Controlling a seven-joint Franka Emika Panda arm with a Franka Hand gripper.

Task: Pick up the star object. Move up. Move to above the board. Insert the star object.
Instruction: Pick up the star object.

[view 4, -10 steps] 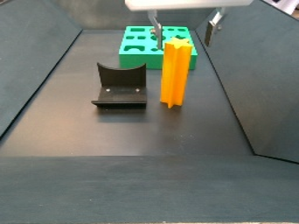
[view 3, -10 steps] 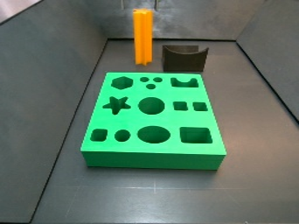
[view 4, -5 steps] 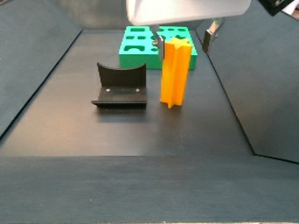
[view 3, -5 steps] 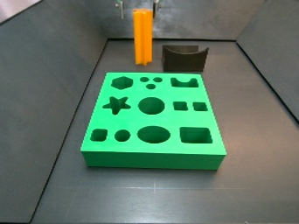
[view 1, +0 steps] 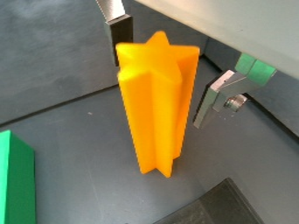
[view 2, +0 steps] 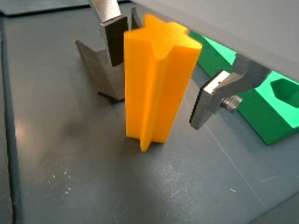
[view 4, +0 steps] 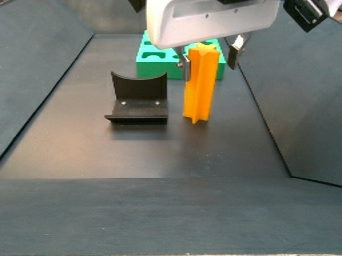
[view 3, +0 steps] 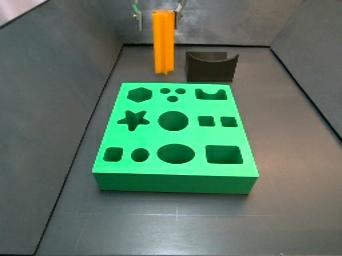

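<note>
Wrist views: gripper (view 1: 163, 74) open, silver finger plates (view 2: 214, 96) straddling the tall orange ridged star object (view 2: 158, 83), gaps both sides, so an off-centre close could tip it. Side views: star object (view 3: 162, 42) upright on the dark counter (view 4: 147, 150), beyond the green holed board (view 3: 174, 135), beside the dark fixture (view 4: 136, 98); a high grasp risks it swinging.

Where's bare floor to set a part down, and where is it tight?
Free: floor in front of the board, and both strips between board and walls. Tight: behind the board, where the star object stands beside the fixture, with the gripper around the star's top.
</note>
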